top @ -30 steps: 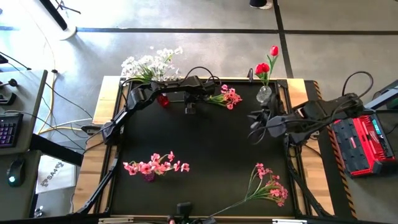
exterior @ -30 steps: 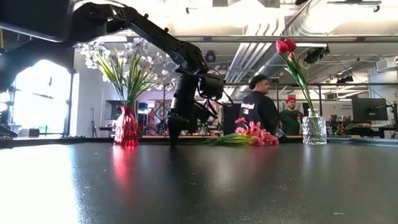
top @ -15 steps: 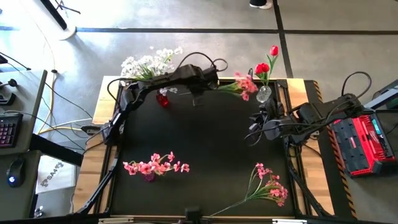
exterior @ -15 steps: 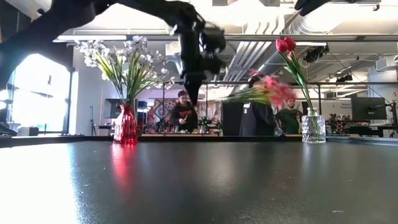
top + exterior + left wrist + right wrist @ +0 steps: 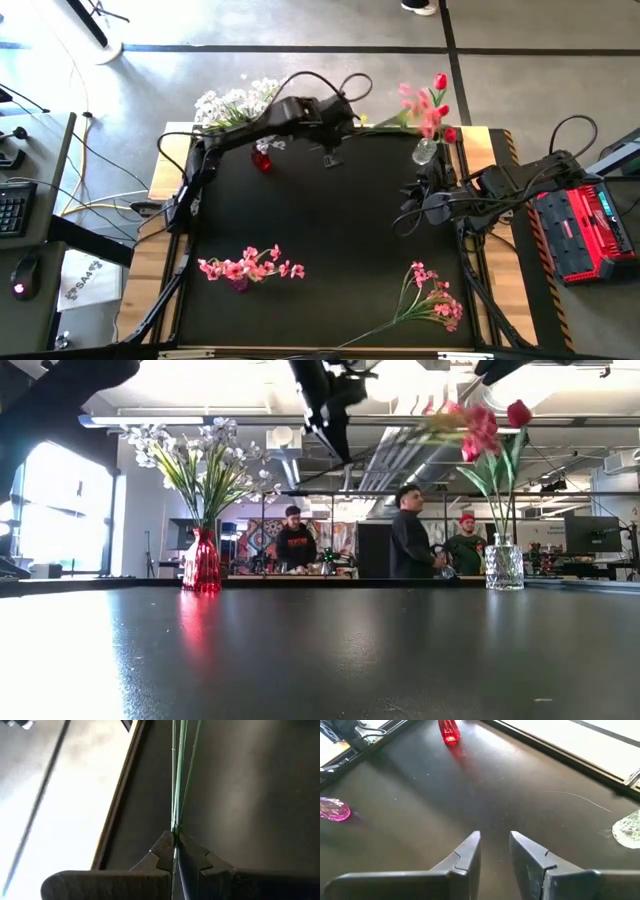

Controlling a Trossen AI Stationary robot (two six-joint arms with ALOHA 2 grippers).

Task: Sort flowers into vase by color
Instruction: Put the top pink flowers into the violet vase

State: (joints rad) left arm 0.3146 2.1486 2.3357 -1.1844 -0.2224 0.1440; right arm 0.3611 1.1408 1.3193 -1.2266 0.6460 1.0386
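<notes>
My left gripper (image 5: 340, 135) is shut on a pink spray (image 5: 420, 105) high above the table's far edge. The spray's blossoms (image 5: 470, 425) hang beside the red tulips (image 5: 518, 412), which stand in the clear vase (image 5: 425, 152). White flowers (image 5: 235, 100) stand in the red vase (image 5: 262, 160) at the far left. More pink flowers (image 5: 250, 265) sit in a pink vase (image 5: 332, 810) at the near left. Another pink spray (image 5: 435, 300) lies flat at the near right. My right gripper (image 5: 495, 845) hovers open at the table's right, holding nothing. My left gripper pinches the spray's thin green stems (image 5: 176, 820) between its two fingertips, at the end away from the blossoms. The fingers slant down from above. The spray is lifted clear of the table, and its stems (image 5: 400, 445) run toward the table's right up to the blossoms.
The black mat (image 5: 330, 250) lies bare in its middle. A red device (image 5: 580, 230) sits off the table's right edge. People (image 5: 410, 540) stand in the room beyond the far edge.
My left gripper has risen from the table by the far edge and gone toward the right, tipping from pointing down to a slant. The pink spray, which lay on the table, is now lifted clear, its blossoms up beside the red tulips.
</notes>
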